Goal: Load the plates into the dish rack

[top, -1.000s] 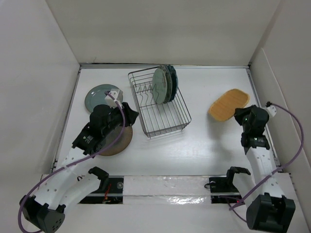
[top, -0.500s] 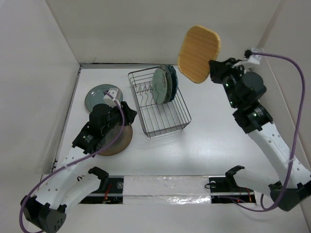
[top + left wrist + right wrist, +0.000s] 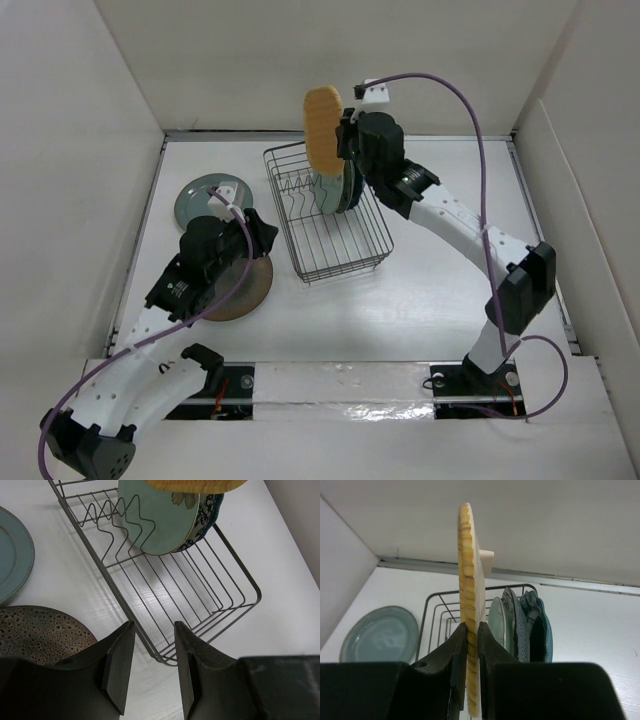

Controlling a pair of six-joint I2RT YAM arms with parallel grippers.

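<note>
A tan rounded-square plate [image 3: 322, 128] hangs on edge above the dish rack [image 3: 345, 262], and my right gripper [image 3: 343, 140] is shut on its rim. In the right wrist view the plate [image 3: 468, 570] stands upright between the jaws of that gripper [image 3: 472, 627]. It is just left of three plates [image 3: 520, 625] that stand in the rack [image 3: 435, 605]. My left gripper [image 3: 152, 625] is open and empty, well above the table by the rack's left rim [image 3: 150, 645], beside a brown plate [image 3: 35, 630] that lies flat on the table.
A grey-green plate [image 3: 205, 198] lies flat on the table left of the rack, behind the brown plate [image 3: 245, 290]. The rack's front prongs [image 3: 107, 517] hold nothing. White walls close in the back and both sides.
My right arm has carried the tan plate from the right side of the table up and left. It now hangs edge-on over the rack. The left arm has stayed put.
</note>
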